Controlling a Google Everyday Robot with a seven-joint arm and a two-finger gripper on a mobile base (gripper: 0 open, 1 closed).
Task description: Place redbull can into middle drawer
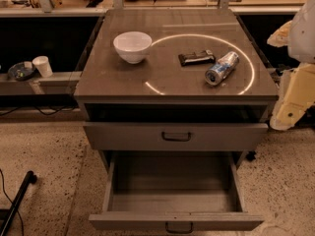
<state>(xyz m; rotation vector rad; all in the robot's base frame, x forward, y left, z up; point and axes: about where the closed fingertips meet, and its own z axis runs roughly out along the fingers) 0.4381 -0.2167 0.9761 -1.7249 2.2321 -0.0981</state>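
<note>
The redbull can (222,68) lies on its side on the right part of the cabinet top (167,90), its silver top facing front-left. The middle drawer (172,220), the lower of the two grey drawers, is pulled wide open and holds nothing. My gripper (291,77) is at the right edge of the view, beside the cabinet's right side. It is to the right of the can, apart from it, and holds nothing that shows.
A white bowl (132,46) stands at the top's back left. A flat black packet (196,57) lies just left of the can. The upper grey drawer (175,136) is shut. A paper cup (43,66) and dark dish (20,71) sit on a low ledge at left.
</note>
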